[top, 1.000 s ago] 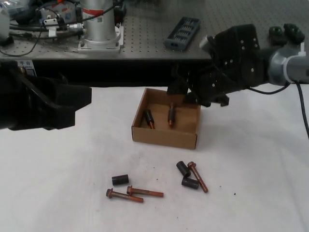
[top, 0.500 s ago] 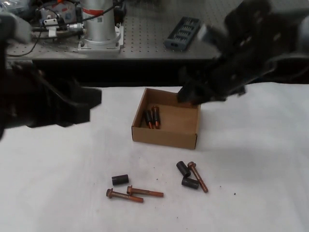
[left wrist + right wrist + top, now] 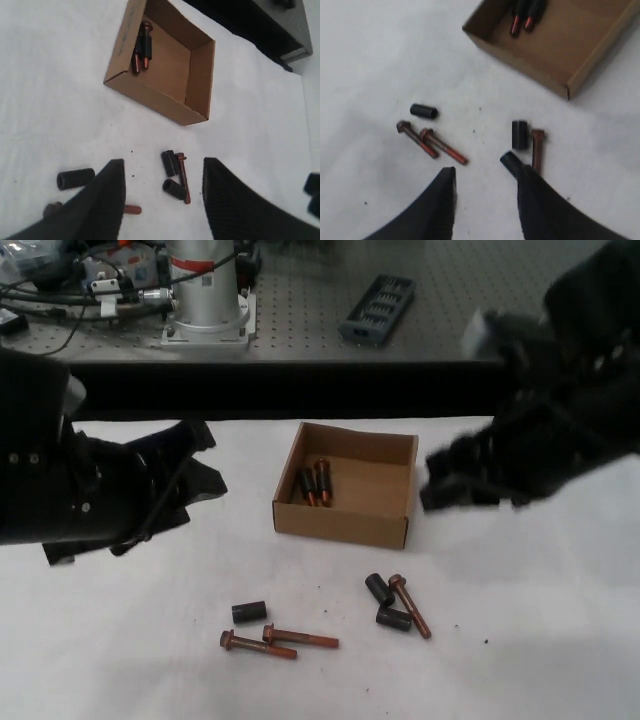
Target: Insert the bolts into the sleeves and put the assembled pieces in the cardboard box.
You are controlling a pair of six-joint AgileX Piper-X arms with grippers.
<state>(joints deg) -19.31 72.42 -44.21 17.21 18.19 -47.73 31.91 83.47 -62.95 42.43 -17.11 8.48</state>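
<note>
Lying in cardboard box (image 3: 345, 525): two assembled pieces (image 3: 313, 483), side by side at one wall; box near your tabletop's far edge.
Loose bolts (image 3: 300, 637): three, toward the near edge.
Loose sleeves (image 3: 249, 613): three, beside those bolts.
Your left gripper (image 3: 163, 172): fingers spread, holding nothing, toward the left edge.
Your right gripper (image 3: 485, 172): fingers spread, holding nothing.

Centre of counter (image 3: 520, 640): cardboard box (image 3: 345, 523). In box, at its left wall: two assembled pieces (image 3: 312, 482), side by side. Near of box, right: paired sleeves (image 3: 380, 588) left of single bolt (image 3: 410, 606). Farther left: lone sleeve (image 3: 249, 613), twin bolts (image 3: 300, 637) just nearer.
</note>
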